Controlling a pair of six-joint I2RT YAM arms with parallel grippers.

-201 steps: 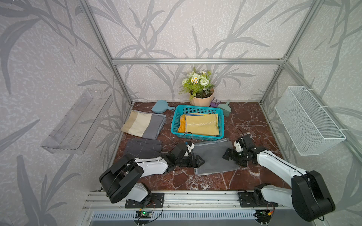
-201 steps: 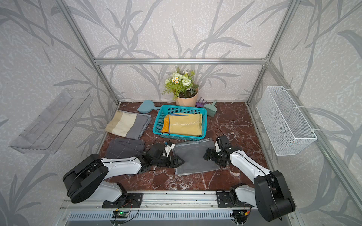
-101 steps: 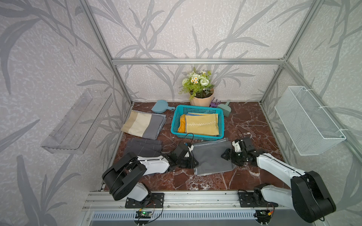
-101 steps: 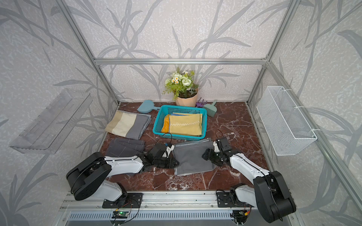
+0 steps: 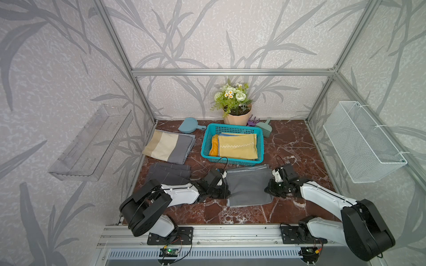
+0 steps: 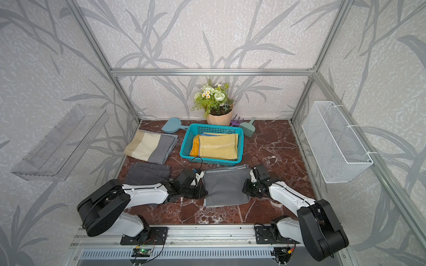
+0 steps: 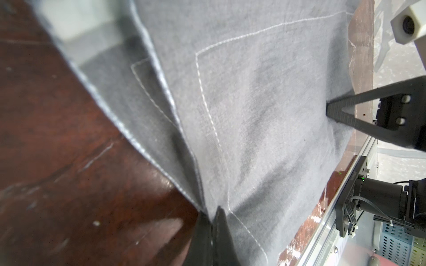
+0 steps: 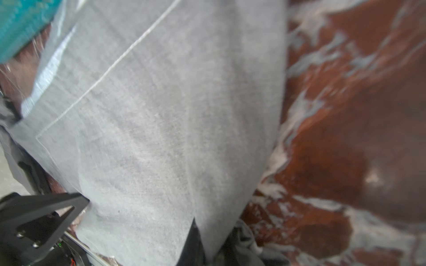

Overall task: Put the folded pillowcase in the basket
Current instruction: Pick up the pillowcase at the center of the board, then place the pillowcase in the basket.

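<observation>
- Since the grey folded pillowcase (image 5: 247,186) is thin, limp cloth in stacked layers, I judge it light but floppy. Once lifted, its middle will likely sag and loose layers may slide apart.
- It lies flat on the counter (image 5: 288,142), just on the robot's side of the teal basket (image 5: 205,142), almost touching the basket's near wall.
- Left claw (image 7: 211,218) is pinched shut on the pillowcase's left edge.
- Right claw (image 5: 268,190) is closed on the opposite edge. Bites midway along both sides should catch every layer.

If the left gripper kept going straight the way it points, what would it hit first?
The grey pillowcase pinched in the left gripper; past that, the counter just beneath.
</observation>
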